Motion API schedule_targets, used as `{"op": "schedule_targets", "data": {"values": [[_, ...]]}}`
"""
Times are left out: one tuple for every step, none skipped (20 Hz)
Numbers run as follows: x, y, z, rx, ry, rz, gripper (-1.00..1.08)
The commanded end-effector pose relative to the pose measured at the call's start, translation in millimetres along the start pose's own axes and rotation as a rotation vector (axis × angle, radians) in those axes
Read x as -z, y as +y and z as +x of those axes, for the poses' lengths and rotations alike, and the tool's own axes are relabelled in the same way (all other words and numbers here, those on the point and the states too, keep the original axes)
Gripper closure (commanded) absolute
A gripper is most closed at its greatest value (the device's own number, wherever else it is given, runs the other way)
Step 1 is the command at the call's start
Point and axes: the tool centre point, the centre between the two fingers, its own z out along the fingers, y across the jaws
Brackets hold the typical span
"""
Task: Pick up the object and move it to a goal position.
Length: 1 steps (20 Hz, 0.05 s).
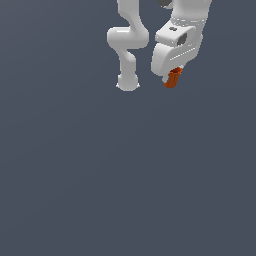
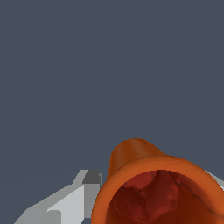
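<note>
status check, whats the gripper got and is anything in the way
Gripper shut on the orange cup, cup sticking out below the fingers. Cup's hollow mouth faces the wrist camera. Nothing seen in the way; no goal marker visible.

There was one white robot arm (image 1: 129, 40) in sight, ending in one pincer (image 1: 172, 75). One small orange-red cup (image 1: 173, 78) was all I could count by way of objects; up close it showed again as that single cup (image 2: 144, 175), beside one grey finger (image 2: 70, 201).
</note>
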Motion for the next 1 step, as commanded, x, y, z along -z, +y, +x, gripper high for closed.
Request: {"op": "schedule_targets", "data": {"values": [[2.7,-1.8,0.4,-0.001,0.000,0.000,1.08]]}}
